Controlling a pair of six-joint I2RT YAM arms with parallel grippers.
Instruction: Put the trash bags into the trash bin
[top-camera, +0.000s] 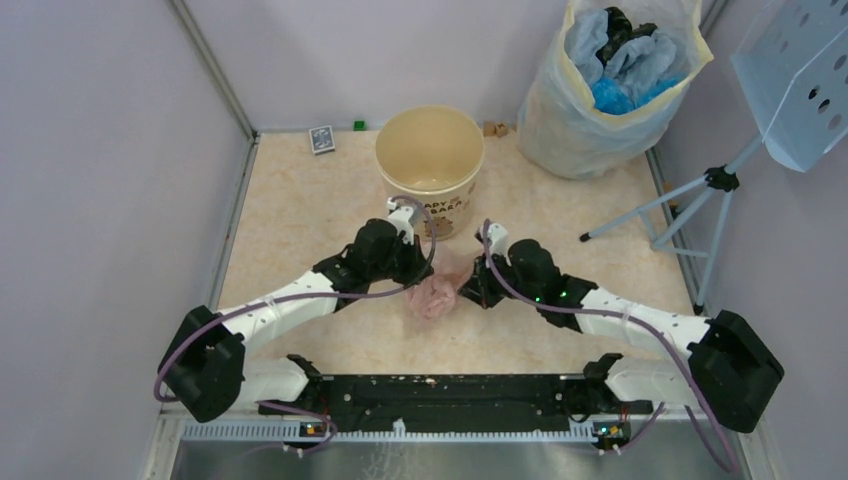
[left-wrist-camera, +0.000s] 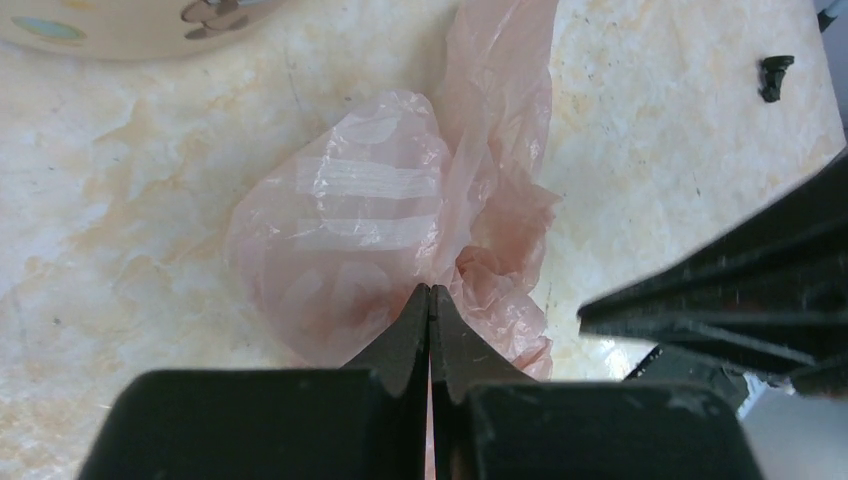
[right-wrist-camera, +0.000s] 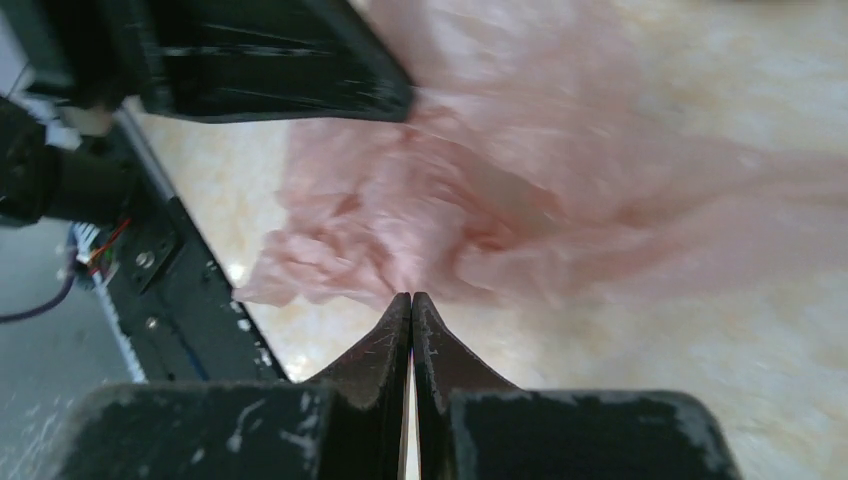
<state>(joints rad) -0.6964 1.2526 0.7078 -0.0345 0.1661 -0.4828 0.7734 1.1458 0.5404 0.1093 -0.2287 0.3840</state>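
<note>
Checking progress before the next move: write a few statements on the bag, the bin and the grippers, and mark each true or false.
1. The bag lies on the table, outside the bin. True.
2. Both grippers are open. False: the left gripper and the right gripper are both shut, and only the left one seems to pinch a fold of the bag.
3. The bin lies tipped on its side. False: it stands upright with its mouth up.
4. The bag sits between the two grippers. True.
5. The bag hangs over the bin's rim. False: it is in front of the bin, on the arms' side, and clear of the rim.
</note>
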